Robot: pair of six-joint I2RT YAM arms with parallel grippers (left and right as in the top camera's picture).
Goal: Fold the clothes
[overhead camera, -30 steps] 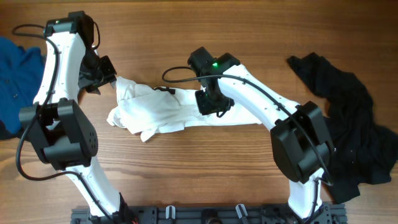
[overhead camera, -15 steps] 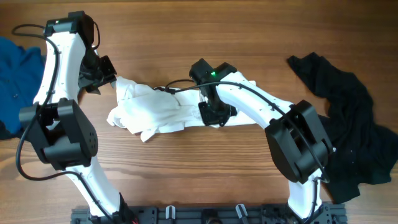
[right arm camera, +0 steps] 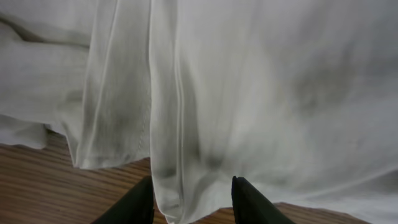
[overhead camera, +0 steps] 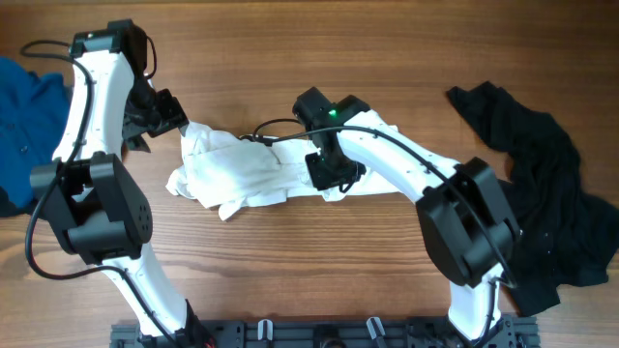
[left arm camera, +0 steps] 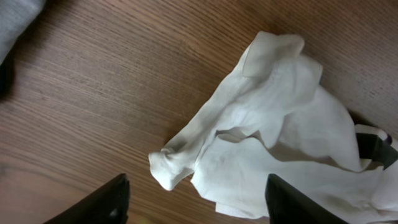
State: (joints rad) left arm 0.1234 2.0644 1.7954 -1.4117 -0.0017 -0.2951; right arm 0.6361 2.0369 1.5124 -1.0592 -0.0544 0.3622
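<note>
The white shirt [overhead camera: 247, 169] lies crumpled in a long bunch across the middle of the table. My left gripper [overhead camera: 166, 114] is open and empty just off the shirt's far left end. In the left wrist view the wide-spread fingers [left arm camera: 198, 190] frame a folded corner of the shirt [left arm camera: 280, 124]. My right gripper [overhead camera: 336, 176] sits low on the shirt's near edge. In the right wrist view its fingers [right arm camera: 193, 190] stand partly apart with a fold of the thin white cloth [right arm camera: 249, 81] between them, where it meets the wood.
A blue garment [overhead camera: 24, 106] lies at the table's left edge. A black garment [overhead camera: 551, 193] is spread along the right side. Bare wooden table [overhead camera: 290, 261] lies in front of the shirt.
My right gripper has shifted a little toward the near edge of the shirt and the cloth under it has bunched slightly. The left gripper has barely moved.
</note>
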